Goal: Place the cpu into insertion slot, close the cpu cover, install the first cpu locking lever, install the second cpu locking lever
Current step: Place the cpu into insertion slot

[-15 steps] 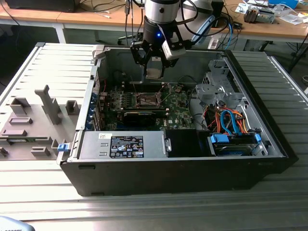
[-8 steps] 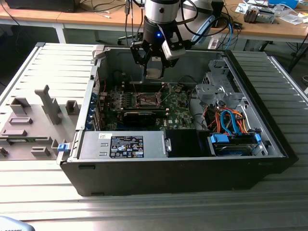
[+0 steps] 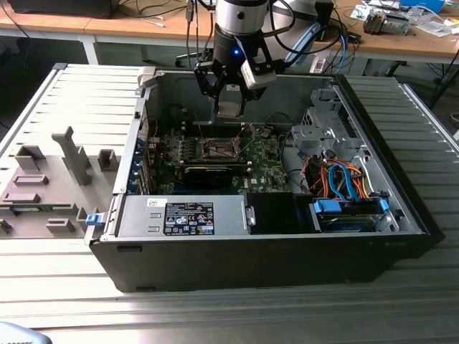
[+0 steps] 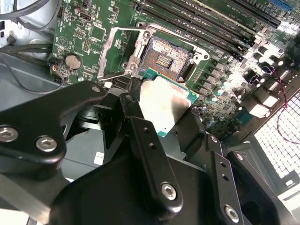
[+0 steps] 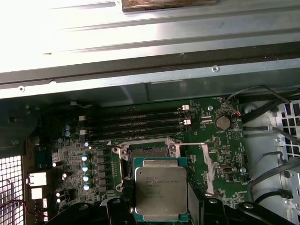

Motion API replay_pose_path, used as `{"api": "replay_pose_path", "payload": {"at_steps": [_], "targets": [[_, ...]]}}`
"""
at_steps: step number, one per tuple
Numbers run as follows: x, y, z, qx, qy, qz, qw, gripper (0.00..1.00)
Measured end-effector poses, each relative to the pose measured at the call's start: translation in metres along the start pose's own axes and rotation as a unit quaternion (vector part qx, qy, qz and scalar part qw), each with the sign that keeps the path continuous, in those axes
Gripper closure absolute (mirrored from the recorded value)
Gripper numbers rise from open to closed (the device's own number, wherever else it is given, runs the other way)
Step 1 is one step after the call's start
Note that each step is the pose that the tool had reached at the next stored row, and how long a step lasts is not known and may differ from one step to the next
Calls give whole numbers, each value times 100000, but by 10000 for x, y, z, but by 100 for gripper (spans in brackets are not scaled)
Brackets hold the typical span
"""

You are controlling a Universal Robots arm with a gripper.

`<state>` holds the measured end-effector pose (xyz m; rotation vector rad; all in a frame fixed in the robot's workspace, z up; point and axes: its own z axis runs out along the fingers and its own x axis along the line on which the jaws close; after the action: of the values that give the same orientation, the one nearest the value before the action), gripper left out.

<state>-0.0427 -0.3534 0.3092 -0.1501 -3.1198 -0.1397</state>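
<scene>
**A:** Where is the cpu?

**B:** The cpu (image 5: pixel 161 192) is in the pincer (image 4: pixel 165 110). The black fingers (image 4: pixel 145 140) grip two opposite edges, closed no further than the chip's width. Its silver face and thin green border show in both wrist views.

**A:** Any writing on it?

**B:** There are a few lines of print across the silver face in the first wrist view, but I can't make out the words.

**A:** And the insertion slot?

**B:** The insertion slot (image 4: pixel 168 57) lies bare just beneath the chip, its dark centre and metal rim uncovered. In the exterior view the chip hangs above it, not seated.

**A:** The cpu cover?

**B:** The cpu cover (image 4: pixel 108 49) is swung open. It is a thin grey frame standing off one side of the slot.

**A:** What's around them?

**B:** There is the green circuit board (image 5: pixel 220 159), long black memory slots (image 5: pixel 136 124) next to the socket, and a round coin cell (image 5: pixel 222 123) near the board's edge. The board sits inside an open computer case (image 3: pixel 251 265).

**A:** Any labels there?

**B:** A dark label (image 3: pixel 188 218) with white print and a row of symbols sits on the grey power supply (image 3: pixel 229 211) at the front of the case. I can't read it. Blue and orange cables (image 3: pixel 344 179) bunch together at the exterior view's right. The case lies on a ribbed metal counter (image 3: pixel 72 287).
</scene>
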Motion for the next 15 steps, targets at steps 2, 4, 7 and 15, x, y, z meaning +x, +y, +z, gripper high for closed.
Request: {"api": "replay_pose_path", "payload": {"at_steps": [2,4,7,15], "targets": [[0,0,0,-1,-10,96,100000,46],[0,0,0,-6,-20,240,100000,46],[0,0,0,-8,-36,421,99999,46],[0,0,0,-19,-80,899,99996,46]]}}
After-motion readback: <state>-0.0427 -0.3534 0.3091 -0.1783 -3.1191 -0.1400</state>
